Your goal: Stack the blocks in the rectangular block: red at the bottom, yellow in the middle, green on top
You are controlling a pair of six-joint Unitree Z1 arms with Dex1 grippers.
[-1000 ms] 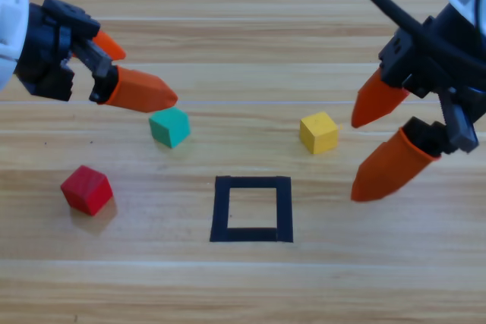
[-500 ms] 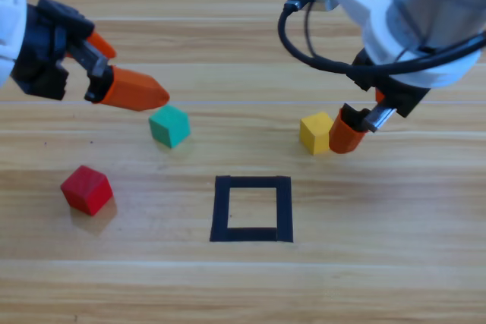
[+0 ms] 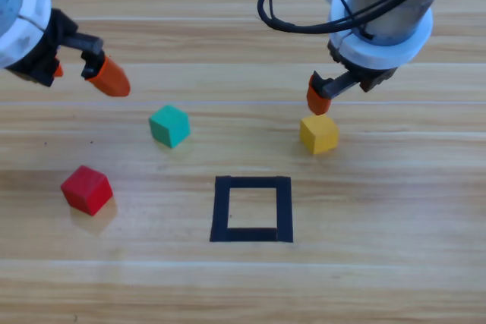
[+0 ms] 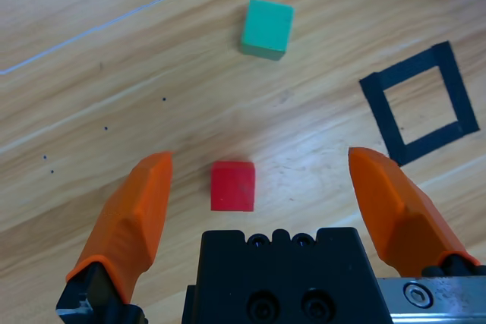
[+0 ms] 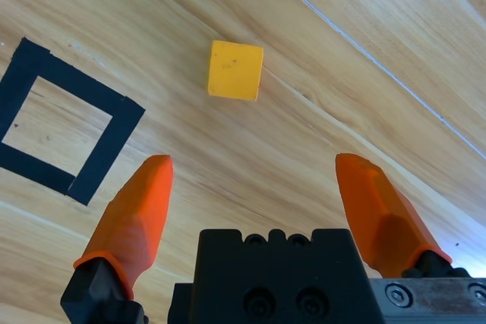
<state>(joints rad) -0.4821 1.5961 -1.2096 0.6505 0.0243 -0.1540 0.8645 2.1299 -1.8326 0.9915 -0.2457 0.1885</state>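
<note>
the red cube (image 4: 232, 185) lay on the counter just ahead of the left gripper (image 4: 262, 187), centred between its spread, empty fingers; the right gripper (image 5: 250, 187), likewise released, probably hung above the yellow cube (image 5: 235, 70).

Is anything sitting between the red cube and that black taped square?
No. In the high view only bare wood lies between the red cube and the black tape square.
</note>
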